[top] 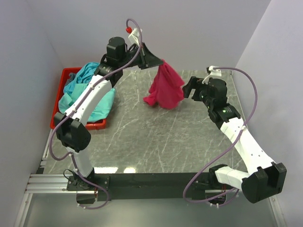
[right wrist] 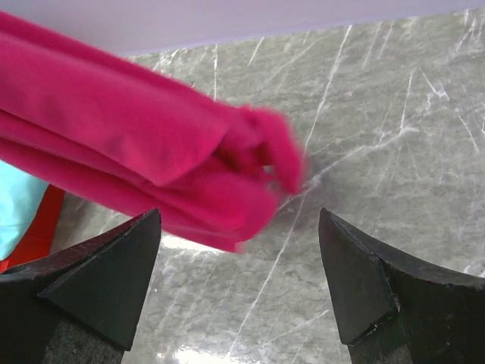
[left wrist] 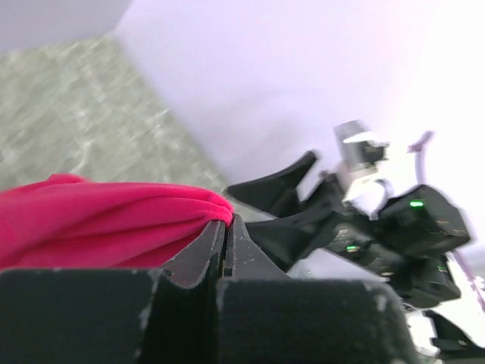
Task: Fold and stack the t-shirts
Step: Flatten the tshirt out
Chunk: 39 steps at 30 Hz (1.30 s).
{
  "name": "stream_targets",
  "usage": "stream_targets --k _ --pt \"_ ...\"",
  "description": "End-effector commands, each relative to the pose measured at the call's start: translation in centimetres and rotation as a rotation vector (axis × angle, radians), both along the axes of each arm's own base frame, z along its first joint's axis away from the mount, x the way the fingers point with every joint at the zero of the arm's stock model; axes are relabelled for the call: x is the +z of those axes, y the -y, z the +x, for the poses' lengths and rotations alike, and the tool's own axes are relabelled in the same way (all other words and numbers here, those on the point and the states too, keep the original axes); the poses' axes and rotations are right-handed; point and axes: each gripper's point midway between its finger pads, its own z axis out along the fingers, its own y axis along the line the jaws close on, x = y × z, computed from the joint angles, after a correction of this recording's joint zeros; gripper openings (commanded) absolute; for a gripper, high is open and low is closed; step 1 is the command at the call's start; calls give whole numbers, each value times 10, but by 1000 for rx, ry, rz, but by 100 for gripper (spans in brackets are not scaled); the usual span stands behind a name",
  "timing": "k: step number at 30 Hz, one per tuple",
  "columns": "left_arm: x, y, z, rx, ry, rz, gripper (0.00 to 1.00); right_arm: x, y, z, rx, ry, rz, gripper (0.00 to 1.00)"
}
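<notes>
Two grippers are at the far half of the table. The left gripper (top: pixel 160 60) is held high and clamped tight on a bunched edge of the magenta-red t-shirt (top: pixel 165 87). Its wrist view shows the fingers (left wrist: pixel 198 254) pressed together with red cloth pinched at their tips. The shirt hangs from that grip as a crumpled, drooping bundle above the grey marbled table (top: pixel 142 142). Whether its lower end touches the surface cannot be told.

The right gripper (top: pixel 188 88) sits just to the right of the hanging shirt, facing it, with its jaws spread wide and holding nothing. In its wrist view the folded end of the cloth hangs ahead of the open fingertips, apart from both.

To the left, a teal t-shirt (top: pixel 90 78) lies heaped in a red plastic bin (top: pixel 56 113) at the table's left edge. It spills over the bin's right side and is partly hidden behind the left arm. Pale walls close in the table on the left, far and right sides.
</notes>
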Motion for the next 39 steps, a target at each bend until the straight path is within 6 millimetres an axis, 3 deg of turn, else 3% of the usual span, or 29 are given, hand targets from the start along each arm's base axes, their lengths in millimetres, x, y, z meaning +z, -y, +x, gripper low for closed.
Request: stream_targets --k 1,4,6,7,8,10,12,13,14,15,17,19,20,23,25,27,28,32,33,39 --pt "56 3 -23 -74 94 -131 0 26 2 1 -14 65 7 90" --pt "-4 -6 -23 -23 -23 1 0 18 3 1 -14 41 -1 91" --pt "-53 -17 -29 12 -102 121 0 12 3 0 -14 22 -10 90" --pt "-87 -28 -33 55 -159 188 1 8 3 0 -12 11 -15 90" --pt "-120 -39 -46 63 -252 277 6 3 3 -1 -11 -5 -22 91" --pt "-164 -57 -68 40 -312 421 14 -8 5 -1 -21 -36 -31 91" --pt "-192 -76 -95 6 -395 540 21 -17 6 -1 -25 -61 -35 91" --pt "-207 -85 -105 -14 -400 591 32 -26 5 1 -29 -83 -35 91" --pt "-209 -92 -109 2 -391 618 39 -28 4 3 -28 -88 -27 91" --pt "-211 -95 -109 15 -390 621 54 -33 3 5 -26 -99 -20 91" --pt "-216 -96 -107 35 -394 610 66 -44 -4 13 -12 -131 3 91" --pt "-214 -92 -83 100 -378 588 92 -52 -11 21 0 -161 14 91" --pt "-214 -90 -73 125 -370 585 99 -55 -12 24 -2 -170 19 91" --pt "-203 -73 -20 214 -290 599 99 -68 -14 33 -17 -206 37 91" --pt "-200 -49 14 222 -198 639 99 -80 -15 34 -19 -248 74 91" --pt "-205 -24 22 170 -155 676 99 -89 -13 32 -28 -282 101 91" --pt "-208 -7 36 151 -140 677 99 -89 -10 31 -40 -289 129 90" --pt "-237 27 19 57 -116 729 98 -94 4 20 -94 -299 154 90" --pt "-254 26 12 41 -135 758 98 -95 6 14 -102 -297 160 90" --pt "-291 43 -26 -57 -129 831 98 -100 17 -5 -137 -310 170 90"
